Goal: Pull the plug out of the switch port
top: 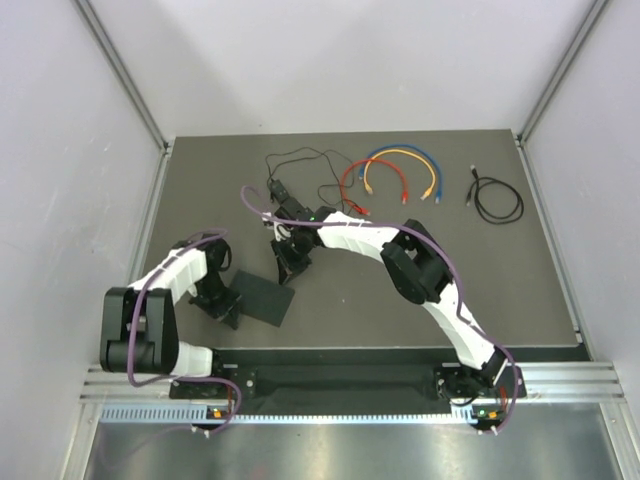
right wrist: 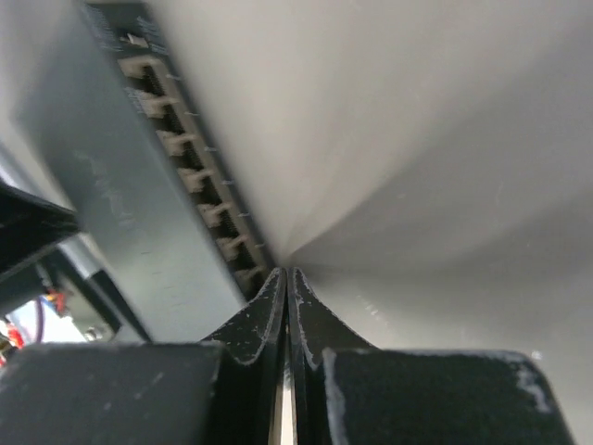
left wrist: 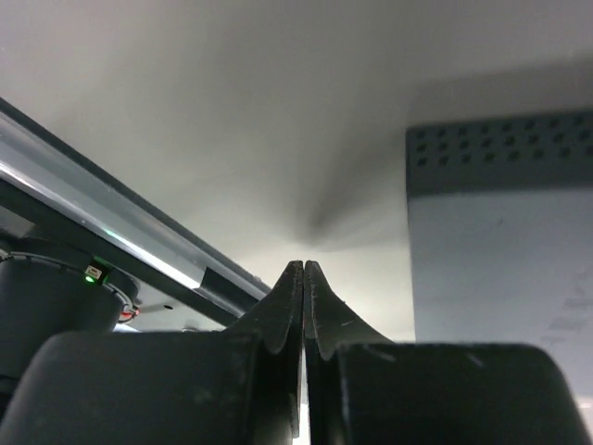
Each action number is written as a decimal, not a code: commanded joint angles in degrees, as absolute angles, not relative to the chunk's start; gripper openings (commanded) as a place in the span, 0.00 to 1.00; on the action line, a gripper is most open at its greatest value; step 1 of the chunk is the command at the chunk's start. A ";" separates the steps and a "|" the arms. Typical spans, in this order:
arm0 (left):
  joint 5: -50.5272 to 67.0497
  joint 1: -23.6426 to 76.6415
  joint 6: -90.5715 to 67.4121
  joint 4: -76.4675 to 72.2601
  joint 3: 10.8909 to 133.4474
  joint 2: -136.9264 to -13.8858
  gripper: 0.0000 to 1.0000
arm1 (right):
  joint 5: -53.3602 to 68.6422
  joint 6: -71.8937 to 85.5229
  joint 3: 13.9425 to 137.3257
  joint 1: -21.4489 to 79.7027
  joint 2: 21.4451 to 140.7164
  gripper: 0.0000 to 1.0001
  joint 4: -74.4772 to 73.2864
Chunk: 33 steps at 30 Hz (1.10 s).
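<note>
The switch [top: 263,298] is a flat black slab lying at the near left of the mat. In the right wrist view it [right wrist: 111,213] stands at the left, and its row of ports [right wrist: 190,176] faces me; no plug shows in the ports I see. In the left wrist view its pale side with vent holes [left wrist: 500,241] fills the right. My left gripper [top: 226,310] is shut and empty beside the switch's left end, fingertips together [left wrist: 304,267]. My right gripper [top: 289,266] is shut and empty just beyond the switch's far edge, tips [right wrist: 284,273] near the last ports.
Red, yellow and blue patch cables [top: 398,176] lie coiled at the back middle. A black cable [top: 496,200] lies at the back right. A small black adapter on a thin cord [top: 281,189] lies behind my right gripper. An aluminium frame rail [left wrist: 111,232] runs at the left.
</note>
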<state>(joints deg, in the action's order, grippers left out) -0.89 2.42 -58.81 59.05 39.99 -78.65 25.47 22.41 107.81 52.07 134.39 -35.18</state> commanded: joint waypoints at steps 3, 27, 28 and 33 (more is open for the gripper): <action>-4.83 2.46 -58.80 56.78 45.34 -83.83 0.00 | 25.93 20.74 109.87 52.03 136.23 0.00 -35.60; 18.45 5.54 -38.42 40.51 78.65 -110.30 0.00 | 35.42 39.19 99.23 52.39 126.48 0.00 -15.30; 17.76 5.45 -37.36 42.34 79.88 -110.48 0.00 | 34.90 39.63 98.88 52.03 126.13 0.00 -14.86; 7.22 5.27 -33.75 51.40 87.97 -109.26 0.00 | 35.15 40.08 96.60 50.80 124.02 0.00 -15.38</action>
